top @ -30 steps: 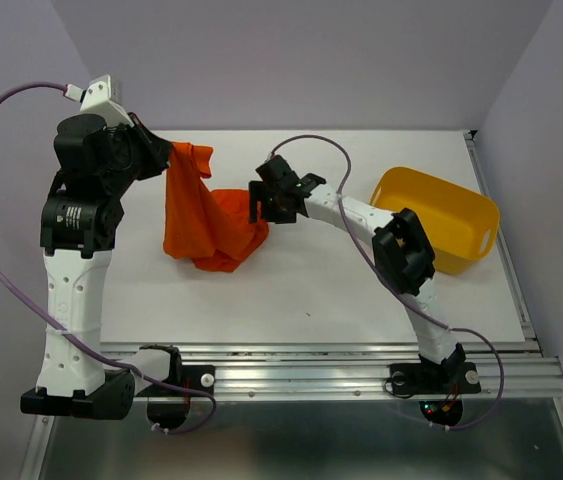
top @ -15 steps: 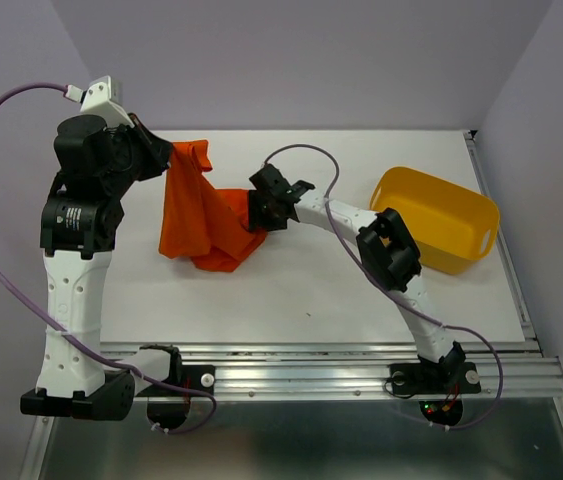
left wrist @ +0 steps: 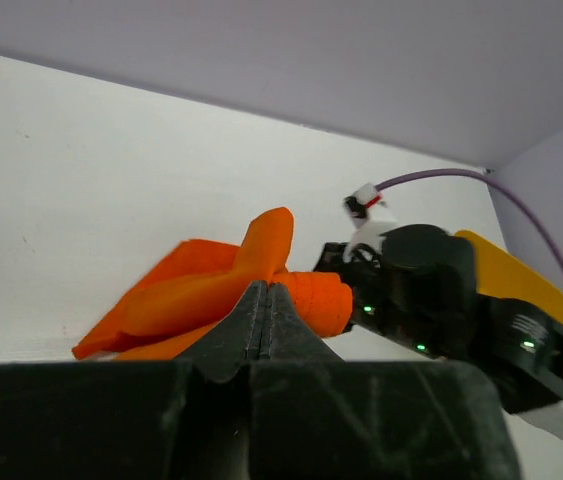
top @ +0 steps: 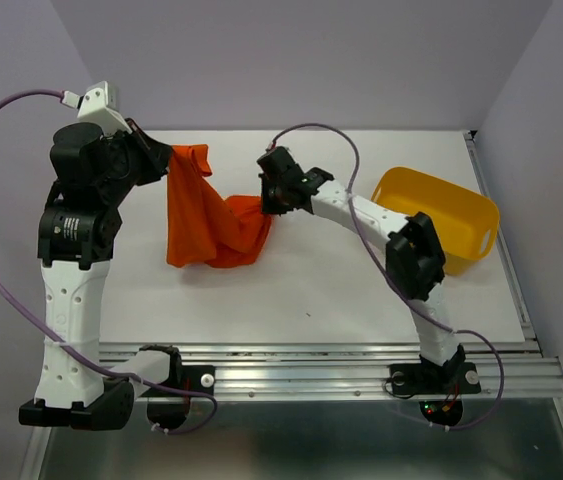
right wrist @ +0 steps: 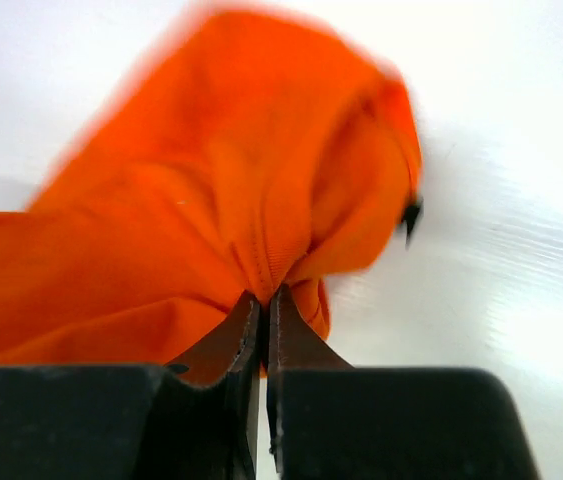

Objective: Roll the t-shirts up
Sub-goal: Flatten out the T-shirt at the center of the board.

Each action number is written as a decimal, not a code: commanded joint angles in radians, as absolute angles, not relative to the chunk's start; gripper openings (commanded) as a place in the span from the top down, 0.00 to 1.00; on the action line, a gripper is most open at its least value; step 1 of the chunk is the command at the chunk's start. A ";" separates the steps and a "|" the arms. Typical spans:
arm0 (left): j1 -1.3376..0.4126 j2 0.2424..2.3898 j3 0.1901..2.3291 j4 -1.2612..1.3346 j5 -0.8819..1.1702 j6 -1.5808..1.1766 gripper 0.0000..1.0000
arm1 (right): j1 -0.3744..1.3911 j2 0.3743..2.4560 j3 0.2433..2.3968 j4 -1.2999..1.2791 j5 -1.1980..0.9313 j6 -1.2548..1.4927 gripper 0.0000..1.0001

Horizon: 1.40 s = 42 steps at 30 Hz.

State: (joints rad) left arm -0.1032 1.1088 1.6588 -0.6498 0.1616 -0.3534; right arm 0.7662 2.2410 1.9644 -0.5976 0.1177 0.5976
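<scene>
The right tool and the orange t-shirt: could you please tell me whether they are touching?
Touching. The right wrist view shows the right tool pinched shut on a fold of the t-shirt.

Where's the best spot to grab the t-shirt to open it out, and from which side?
Probably its loose lower edge, coming in low from the near side. The t-shirt hangs bunched between the left gripper and right gripper, both shut on its folds, so only that edge lies free on the table.
</scene>
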 commanded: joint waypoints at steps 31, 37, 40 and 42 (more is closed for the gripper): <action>-0.051 1.401 1.408 -0.256 0.095 -0.405 0.45 | 0.692 1.813 1.853 -0.634 0.447 0.416 0.73; -0.041 1.674 1.635 -0.475 0.055 -0.362 0.01 | 0.683 1.997 2.022 -0.758 0.402 0.416 0.25; -0.043 1.587 1.550 -0.451 0.031 -0.380 0.01 | 0.683 1.952 1.920 -0.739 0.399 0.429 0.23; -0.041 1.527 1.456 -0.462 0.011 -0.393 0.03 | 0.683 1.915 1.853 -0.707 0.381 0.437 0.23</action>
